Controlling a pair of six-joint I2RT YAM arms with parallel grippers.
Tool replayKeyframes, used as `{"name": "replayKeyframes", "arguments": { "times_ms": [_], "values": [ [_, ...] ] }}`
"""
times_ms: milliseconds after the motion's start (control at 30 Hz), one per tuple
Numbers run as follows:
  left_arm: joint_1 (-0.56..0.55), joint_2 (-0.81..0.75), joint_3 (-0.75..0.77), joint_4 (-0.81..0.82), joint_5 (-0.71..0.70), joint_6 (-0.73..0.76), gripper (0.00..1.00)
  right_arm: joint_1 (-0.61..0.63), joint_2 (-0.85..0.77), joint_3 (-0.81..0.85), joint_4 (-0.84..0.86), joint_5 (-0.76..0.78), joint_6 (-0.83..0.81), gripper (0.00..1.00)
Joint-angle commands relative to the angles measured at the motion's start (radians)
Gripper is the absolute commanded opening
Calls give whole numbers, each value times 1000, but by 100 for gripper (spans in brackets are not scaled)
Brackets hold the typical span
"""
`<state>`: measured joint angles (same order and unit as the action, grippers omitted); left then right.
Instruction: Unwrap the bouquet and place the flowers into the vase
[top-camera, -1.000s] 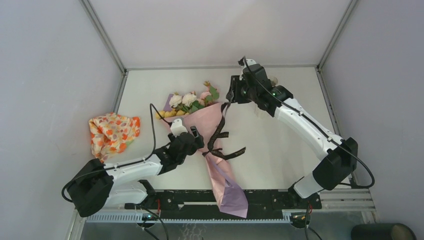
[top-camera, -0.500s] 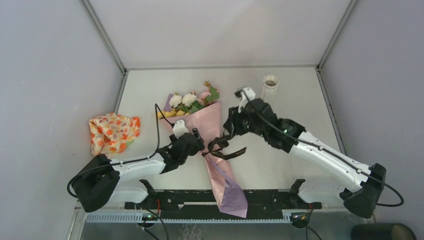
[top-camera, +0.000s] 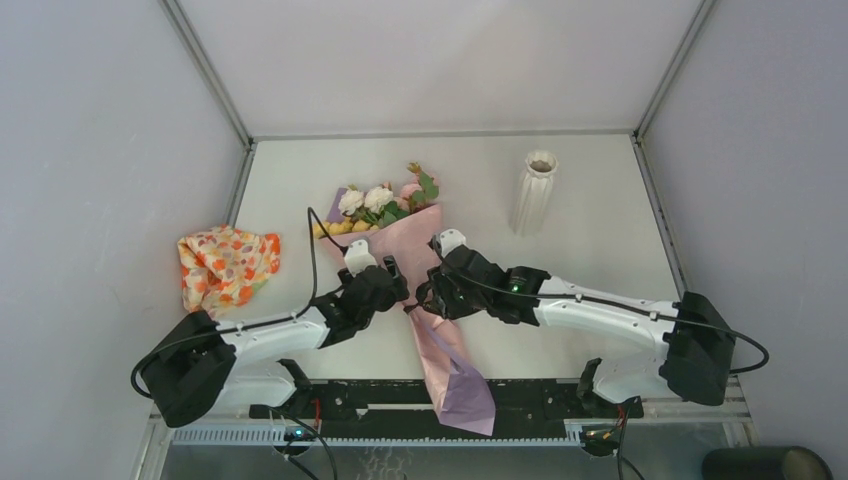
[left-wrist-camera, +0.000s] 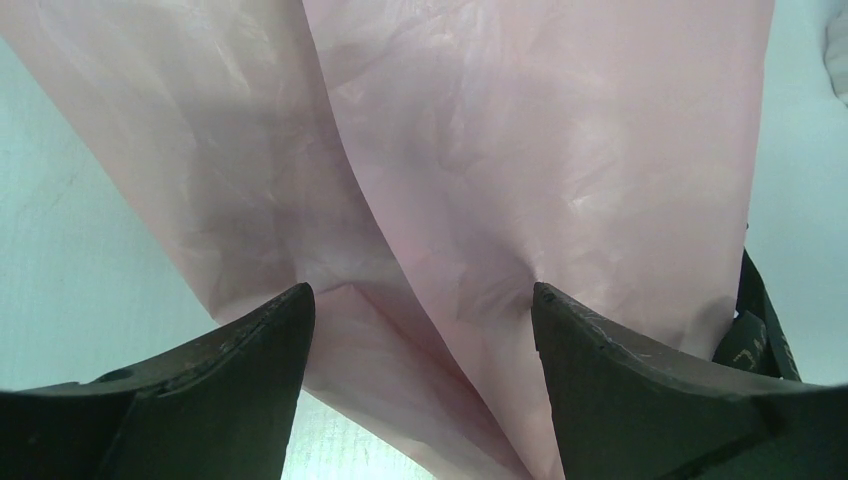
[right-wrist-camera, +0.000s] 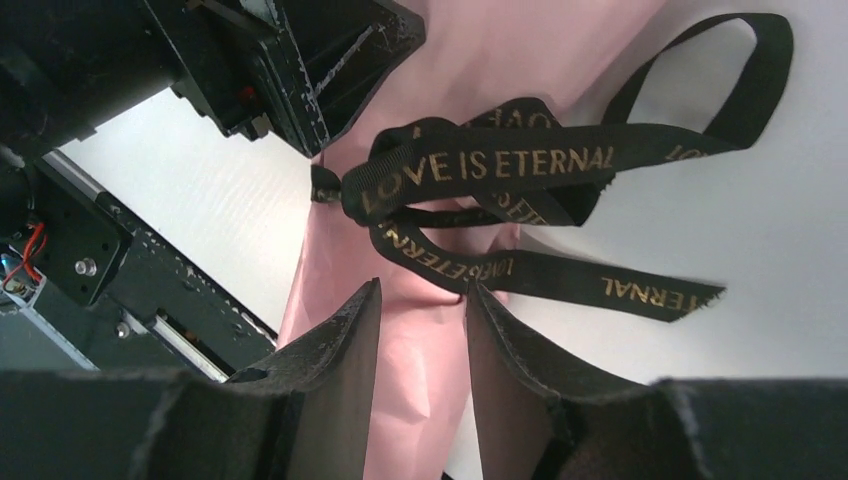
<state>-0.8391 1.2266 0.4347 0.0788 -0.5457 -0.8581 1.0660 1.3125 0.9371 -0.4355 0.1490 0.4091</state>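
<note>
Two claws meet at the waist of the bouquet (top-camera: 428, 240). It lies flat on the table (top-camera: 590, 250), its long axis running from far left, where the flowers (top-camera: 375, 200) fan out, to near right, where the paper tail reaches past the near edge. The black ribbon (right-wrist-camera: 480, 165) ties the cone about halfway along.

The left gripper (left-wrist-camera: 420, 300) sits on the left flank of the cone, its jaws spread wide astride the pink paper with the tips at the sheet. Nothing is pinched. The right gripper (right-wrist-camera: 422, 290) sits on the right flank, its jaws drawn to a narrow gap, and only pink paper shows between them. The ribbon's knot and loose tails lie just ahead of those fingertips and are not caught between them.

The right arm is therefore the one lined up on the ribbon. The next move likely calls for a short reach forward onto a tail, then a pull away across the cone's axis. The vase (top-camera: 533, 195) stands upright well apart, at the far right.
</note>
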Motion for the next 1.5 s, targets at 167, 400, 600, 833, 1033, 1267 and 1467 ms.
{"name": "replayKeyframes", "arguments": {
  "times_ms": [167,400,600,833,1033,1267,1467],
  "values": [
    [5,-46,41,-11,-23,-9,84,16,78,11,138,-12,24,46],
    [6,-29,44,-10,-25,-7,84,24,143,10,153,-11,28,49],
    [5,-37,38,-10,-29,-6,84,13,192,11,179,-10,25,49],
    [6,-28,37,-2,-30,-6,84,4,215,11,180,-13,28,30],
    [6,20,41,14,-8,-15,84,3,184,12,161,26,48,11],
    [5,127,94,23,58,-38,83,5,94,12,123,78,52,0],
    [6,114,62,33,48,-55,83,-16,20,36,62,117,32,0]
  ]
}}
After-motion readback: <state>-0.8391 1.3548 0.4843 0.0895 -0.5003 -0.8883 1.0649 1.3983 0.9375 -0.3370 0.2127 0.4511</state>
